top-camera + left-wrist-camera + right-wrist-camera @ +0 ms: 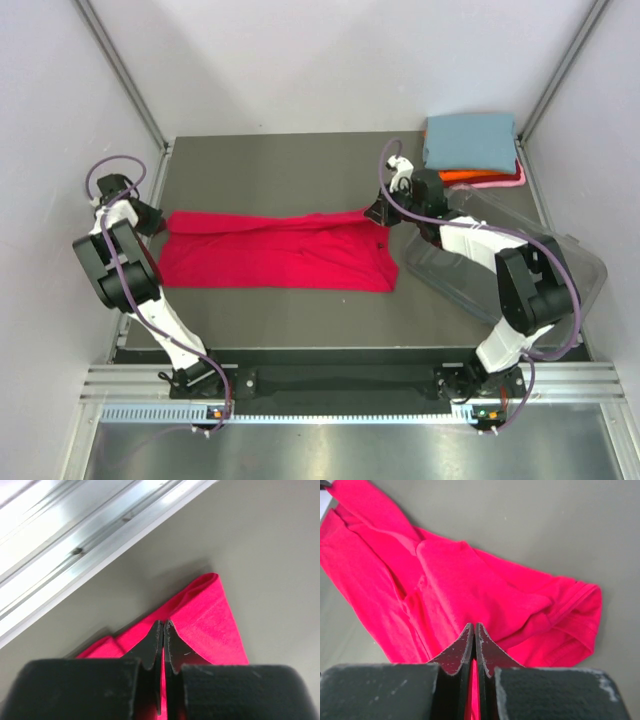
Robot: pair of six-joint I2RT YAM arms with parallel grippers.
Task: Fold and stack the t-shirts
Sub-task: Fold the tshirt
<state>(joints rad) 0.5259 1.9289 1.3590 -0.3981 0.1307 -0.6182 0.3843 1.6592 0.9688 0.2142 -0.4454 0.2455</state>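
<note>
Pulling unevenly could slip the thin cloth out of either pinch. From above, the red shirt lies stretched across the matte grey counter, with the left fingers and right fingers at its far corners. Left wrist: fingers pressed together on a soft, doubled corner. Right wrist: fingers clamped on limp, rumpled knit.
</note>
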